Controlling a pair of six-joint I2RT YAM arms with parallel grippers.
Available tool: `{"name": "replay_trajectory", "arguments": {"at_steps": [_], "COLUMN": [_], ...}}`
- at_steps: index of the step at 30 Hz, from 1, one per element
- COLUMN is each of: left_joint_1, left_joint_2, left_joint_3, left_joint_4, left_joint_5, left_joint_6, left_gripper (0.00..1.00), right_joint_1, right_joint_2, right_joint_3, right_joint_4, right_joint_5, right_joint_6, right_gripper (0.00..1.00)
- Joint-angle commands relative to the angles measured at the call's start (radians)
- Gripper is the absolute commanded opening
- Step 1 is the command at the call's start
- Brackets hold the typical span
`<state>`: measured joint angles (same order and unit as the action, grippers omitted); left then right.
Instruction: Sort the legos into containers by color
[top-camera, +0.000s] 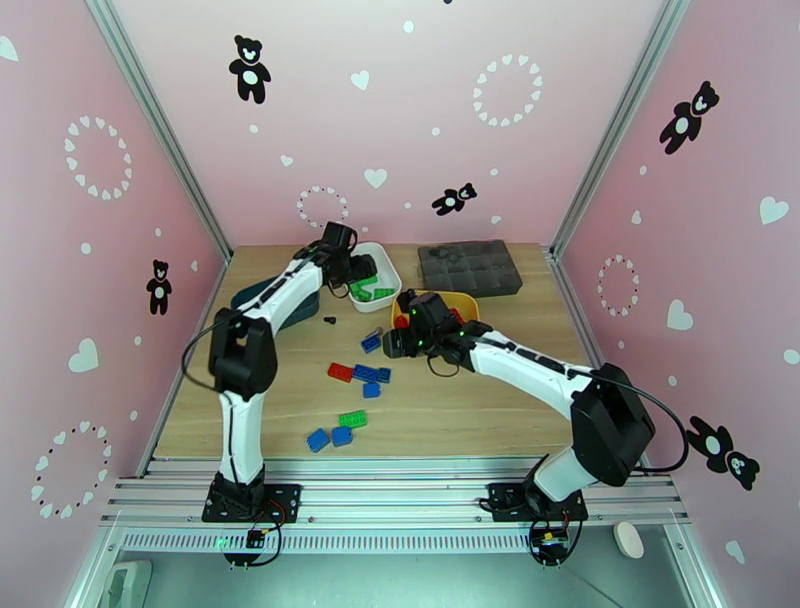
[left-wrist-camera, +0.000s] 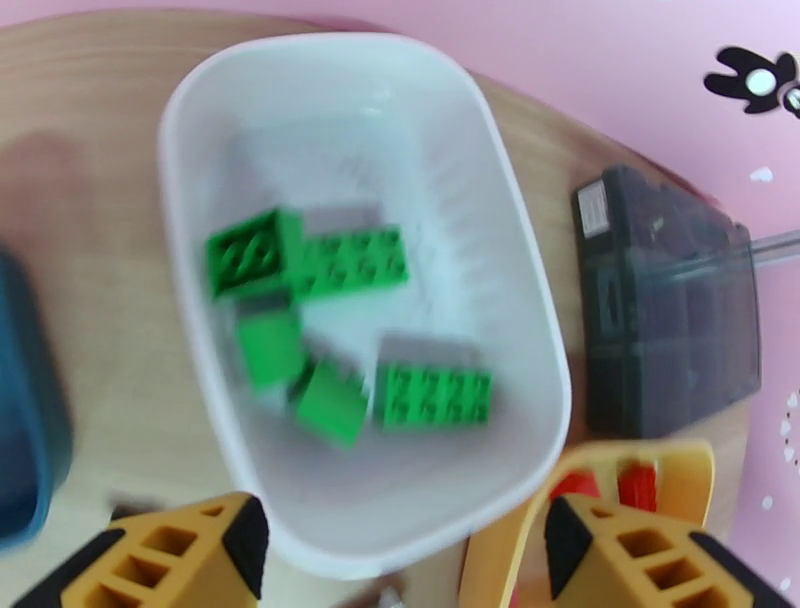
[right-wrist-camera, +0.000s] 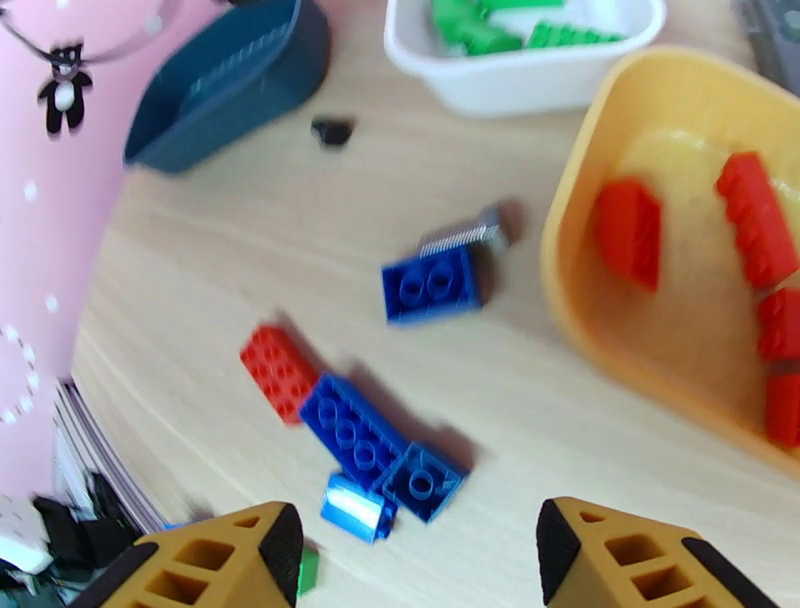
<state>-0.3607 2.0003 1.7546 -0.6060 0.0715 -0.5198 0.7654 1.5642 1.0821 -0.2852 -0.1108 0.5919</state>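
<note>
Sorting stands midway: left tool (left-wrist-camera: 400, 540) gapes empty over the white tray (left-wrist-camera: 430, 130); right tool (right-wrist-camera: 415, 545), also wide open and empty, should next descend onto blue bricks (right-wrist-camera: 355, 435) at lower centre.

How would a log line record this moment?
left hand open at white tray, green legos inside | right hand open near loose blue legos | yellow tray holds red legos

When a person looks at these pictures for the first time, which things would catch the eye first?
Most striking is the sorting by colour: the white tray at the far side of the table holds only green bricks, and the yellow tray beside it holds only red bricks. Loose bricks, mostly blue, lie scattered in the middle of the table. Black teddy bears dot the pink walls.
</note>
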Motion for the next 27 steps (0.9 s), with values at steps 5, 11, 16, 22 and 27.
{"name": "replay_trajectory", "arguments": {"at_steps": [5, 11, 16, 22, 27], "left_joint_1": [-0.061, -0.172, -0.315, -0.422, -0.46], "left_joint_2": [-0.315, -0.505, -0.609, -0.662, -0.695], "left_joint_3": [-0.397, -0.668, -0.821, -0.962, -1.012], "left_joint_4": [0.068, 0.035, 0.027, 0.071, 0.05], "left_joint_5": [-0.082, -0.153, -0.179, -0.153, -0.19], "left_joint_6": [0.015, 0.084, 0.132, 0.144, 0.074], "left_gripper": [0.79, 0.76, 0.75, 0.74, 0.72], "right_joint_1": [0.131, 0.147, 0.146, 0.139, 0.139], "right_joint_2": [0.012, -0.055, -0.163, -0.313, -0.419], "right_joint_3": [-0.046, -0.176, -0.262, -0.328, -0.382], "right_joint_4": [-0.068, -0.039, -0.085, -0.163, -0.154], "right_joint_5": [0.119, 0.13, 0.182, 0.239, 0.183], "right_joint_6": [-0.041, -0.01, 0.0, 0.021, 0.008], "right_gripper": [0.64, 0.64, 0.65, 0.68, 0.7]}}
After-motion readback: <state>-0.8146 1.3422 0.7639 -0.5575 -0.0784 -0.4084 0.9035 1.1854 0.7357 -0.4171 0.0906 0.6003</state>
